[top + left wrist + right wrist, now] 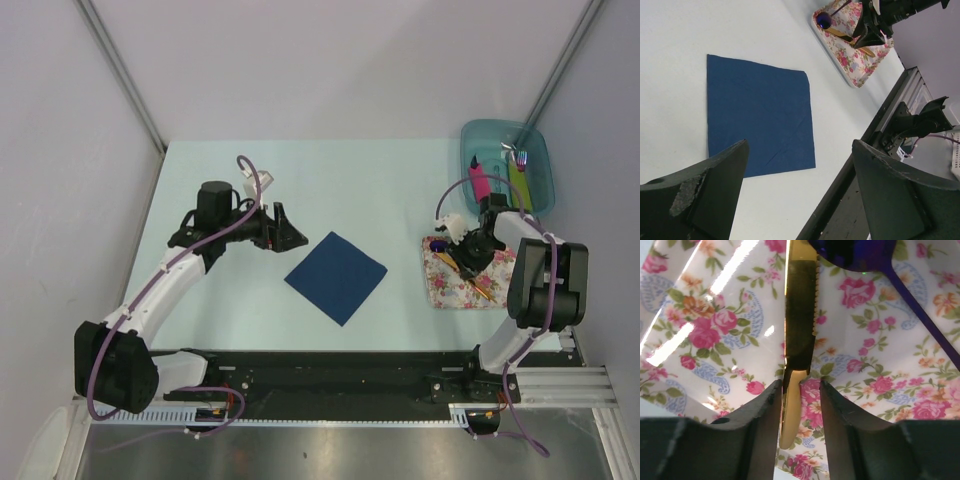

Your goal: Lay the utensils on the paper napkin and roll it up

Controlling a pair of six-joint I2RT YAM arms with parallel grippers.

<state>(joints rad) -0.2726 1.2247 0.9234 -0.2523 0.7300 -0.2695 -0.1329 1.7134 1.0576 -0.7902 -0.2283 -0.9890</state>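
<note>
The navy paper napkin point(336, 277) point(760, 120) lies flat in the middle of the table, nothing on it. Both utensils rest on the floral tray point(447, 288) point(715, 315): a golden-tan knife point(800, 315) point(840, 32) and a purple spoon point(860, 252) point(437, 243) point(823, 20). My right gripper point(800, 385) point(468, 252) is down over the tray, open, straddling the knife's handle end. Its left finger is against the handle and a gap shows on the right side. My left gripper point(800, 150) point(285, 232) hovers wide open just left of the napkin, holding nothing.
A teal bin point(535, 150) at the back right holds pink-handled and green-handled cutlery. The floral tray has a raised rim. A black rail point(860, 150) runs along the near table edge. Grey walls enclose the table on three sides.
</note>
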